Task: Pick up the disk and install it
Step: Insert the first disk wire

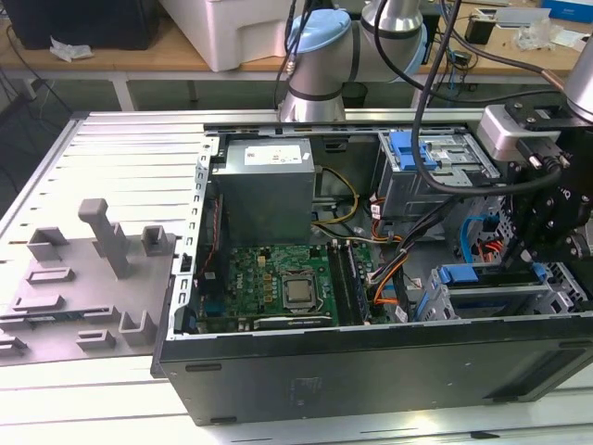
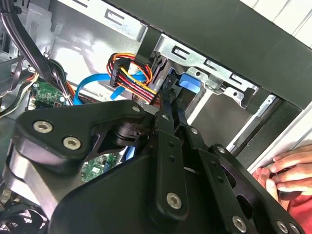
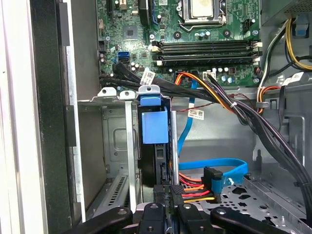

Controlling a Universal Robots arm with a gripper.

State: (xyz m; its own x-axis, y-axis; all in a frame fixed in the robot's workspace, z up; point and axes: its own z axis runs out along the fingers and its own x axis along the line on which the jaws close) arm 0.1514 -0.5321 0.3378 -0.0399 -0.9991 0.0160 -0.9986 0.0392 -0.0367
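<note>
The disk [image 3: 155, 127] stands on edge in the drive cage [image 3: 113, 146], fingers [image 3: 168, 192] clamped on it.

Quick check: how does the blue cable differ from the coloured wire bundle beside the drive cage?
The blue cable is one flat, single-colour band; the coloured wire bundle is separate red, orange, yellow and black strands. The blue cable sweeps in a wide loop; the coloured wire bundle runs short and nearly straight. Both lie beside the drive cage.

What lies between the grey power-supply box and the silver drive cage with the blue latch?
Between power-supply box and drive cage, yellow and black cables run, in the exterior view.
</note>
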